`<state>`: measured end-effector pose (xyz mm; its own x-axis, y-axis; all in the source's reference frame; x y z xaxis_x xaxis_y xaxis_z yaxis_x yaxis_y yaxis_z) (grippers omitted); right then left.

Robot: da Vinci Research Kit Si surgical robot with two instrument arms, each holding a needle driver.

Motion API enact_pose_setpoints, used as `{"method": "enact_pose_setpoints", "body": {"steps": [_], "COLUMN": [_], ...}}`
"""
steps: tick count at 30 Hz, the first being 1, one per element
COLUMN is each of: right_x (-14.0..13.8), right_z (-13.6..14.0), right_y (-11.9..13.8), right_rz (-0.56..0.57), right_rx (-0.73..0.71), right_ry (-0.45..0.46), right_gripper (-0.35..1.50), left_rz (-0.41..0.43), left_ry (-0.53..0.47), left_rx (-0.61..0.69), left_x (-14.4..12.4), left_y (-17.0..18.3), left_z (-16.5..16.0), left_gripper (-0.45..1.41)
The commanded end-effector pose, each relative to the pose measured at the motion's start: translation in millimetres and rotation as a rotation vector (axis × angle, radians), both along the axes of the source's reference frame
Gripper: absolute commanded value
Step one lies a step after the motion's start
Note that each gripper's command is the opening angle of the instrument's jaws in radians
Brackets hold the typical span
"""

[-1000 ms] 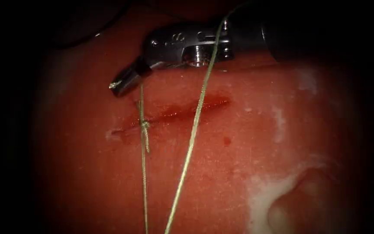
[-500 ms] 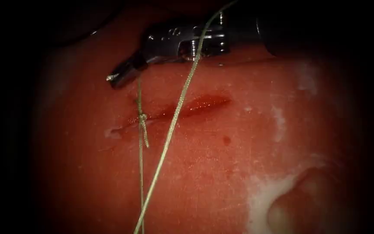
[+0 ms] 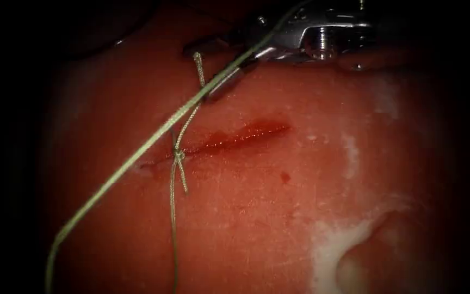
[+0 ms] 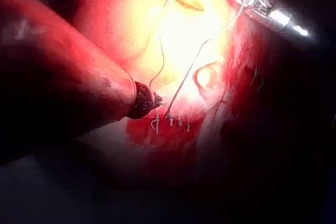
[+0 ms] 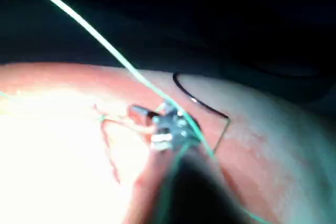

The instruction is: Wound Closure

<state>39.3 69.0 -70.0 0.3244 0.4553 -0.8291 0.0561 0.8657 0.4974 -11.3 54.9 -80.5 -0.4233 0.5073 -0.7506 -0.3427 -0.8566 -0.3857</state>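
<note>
Here the pale-streaked red pork-belly tissue (image 3: 300, 218) carries a short dark-red cut (image 3: 246, 133), wet with red fluid (image 3: 284, 177). A small knot (image 3: 178, 156) of pale green braided thread sits at the cut's left end. From the knot one thin tail climbs to the right arm's silver wristed tool, whose claw (image 3: 216, 65) stands parted above the cut. The tail's frayed tip (image 3: 196, 55) lies at the gap between the two jaws, and it is hard to say whether it touches either. A longer, thicker run of green thread (image 3: 137, 155) slants across that tool and down past the knot to the cut's left. In the left wrist view the left arm's tool (image 4: 143, 100) hangs near the tissue's edge with thread strands meeting by its tip; whether it holds anything cannot be told. A thin dark curved needle (image 5: 195, 101) lies on the tissue just behind the right tool in the right wrist view, in neither claw.
</note>
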Motion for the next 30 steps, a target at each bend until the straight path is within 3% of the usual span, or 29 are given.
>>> {"method": "enact_pose_setpoints", "body": {"steps": [1, 8, 12, 20, 23, 26, 27, 30], "right_x": [-0.4, -5.3, -6.4, -7.3, -6.0, -3.8, -2.0, 1.3], "right_z": [-0.2, -2.5, -3.8, -7.0, -7.5, -7.4, -7.0, -6.1], "right_y": [-0.6, -2.3, -3.8, -5.8, -6.2, -6.5, -6.9, -7.7], "right_rz": [0.021, 0.157, 0.212, 0.207, 0.236, 0.211, 0.197, 0.193], "right_rx": [0.002, 0.017, 0.031, 0.087, 0.092, 0.085, 0.086, 0.072], "right_ry": [-0.009, -0.085, -0.104, -0.060, -0.035, -0.008, 0.005, 0.014], "right_gripper": [1.37, 1.42, 1.45, 1.47, 1.28, 0.96, 0.73, 0.44], "left_rz": [0.003, -0.013, -0.011, 0.002, 0.008, 0.016, 0.018, 0.038], "left_ry": [0.003, -0.014, -0.043, -0.076, -0.082, -0.089, -0.092, -0.100], "left_rx": [-0.008, -0.049, -0.040, -0.031, -0.030, -0.025, -0.021, -0.042], "left_x": [-0.1, 0.6, -0.6, -1.6, -1.1, 0.0, 0.6, 1.8], "left_y": [0.5, 8.5, 12.0, 15.1, 15.7, 16.3, 16.8, 18.3], "left_z": [0.2, -1.1, -0.3, 1.8, 2.2, 2.2, 2.1, 1.7], "left_gripper": [-0.35, -0.35, -0.35, -0.35, -0.35, -0.35, -0.35, -0.35]}}
